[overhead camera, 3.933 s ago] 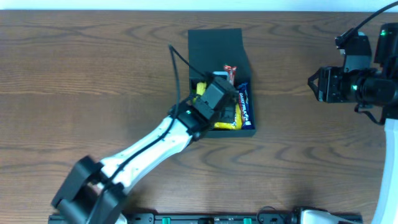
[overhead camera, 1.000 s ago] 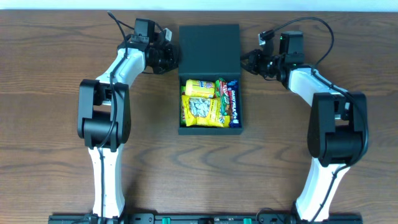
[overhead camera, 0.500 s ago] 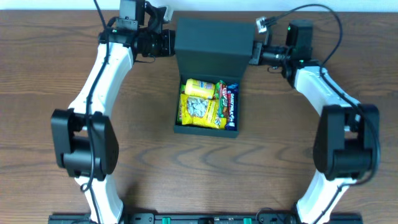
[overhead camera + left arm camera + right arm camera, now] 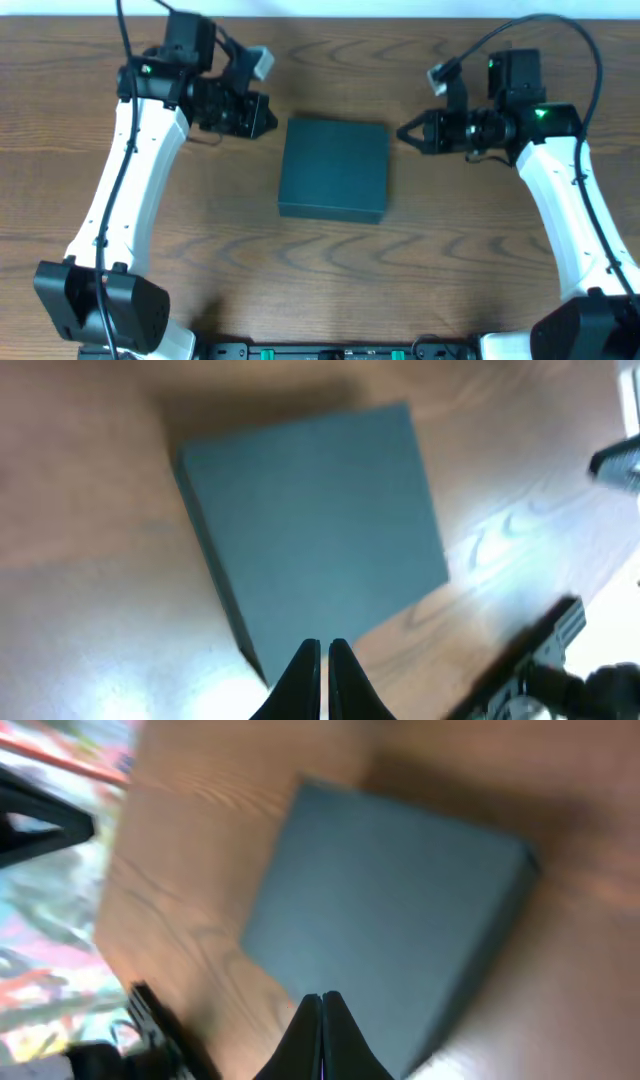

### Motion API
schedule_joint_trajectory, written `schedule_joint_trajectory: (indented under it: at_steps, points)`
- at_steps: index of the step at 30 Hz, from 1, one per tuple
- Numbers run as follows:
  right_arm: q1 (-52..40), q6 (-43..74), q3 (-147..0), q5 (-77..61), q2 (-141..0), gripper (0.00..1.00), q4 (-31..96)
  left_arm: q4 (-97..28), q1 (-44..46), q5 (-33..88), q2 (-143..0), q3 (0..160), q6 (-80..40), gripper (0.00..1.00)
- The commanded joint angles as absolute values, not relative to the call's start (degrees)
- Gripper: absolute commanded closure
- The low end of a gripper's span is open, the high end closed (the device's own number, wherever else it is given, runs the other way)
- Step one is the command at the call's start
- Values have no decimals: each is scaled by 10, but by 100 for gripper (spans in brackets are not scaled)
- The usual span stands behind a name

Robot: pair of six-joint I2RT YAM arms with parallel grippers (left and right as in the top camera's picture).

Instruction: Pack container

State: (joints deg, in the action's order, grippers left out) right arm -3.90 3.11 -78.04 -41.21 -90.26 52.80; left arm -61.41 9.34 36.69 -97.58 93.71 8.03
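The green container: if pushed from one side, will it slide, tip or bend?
The container lies low and flat on the table, so it would probably slide, not tip. Its straight edges suggest stiff walls that hardly bend.

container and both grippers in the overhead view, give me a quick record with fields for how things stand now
container: dark green box, near the middle of the table
lid: shut flat, contents hidden
left gripper: shut, holding nothing, pointing at the container's upper left corner, not touching it
right gripper: shut, holding nothing, pointing at the container's upper right side, not touching it
loose items on table: none visible
task state: looks packed and closed
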Motion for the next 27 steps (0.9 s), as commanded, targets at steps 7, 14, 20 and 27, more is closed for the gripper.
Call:
schedule_joint_trajectory:
  at_steps: [7,14,20,27]
  points:
    - [-31,3,-562,-362,-666,98,520,-574,15,343,-614,591,100,94]
    - [-41,91,-416,-362,-152,89,565,-596,15,339,-264,478,23,94]
    - [-41,227,-416,-362,-62,1,608,-642,15,340,-235,472,-4,5]
    - [-41,227,-416,-362,-62,1,616,-643,15,340,-235,472,-4,5]
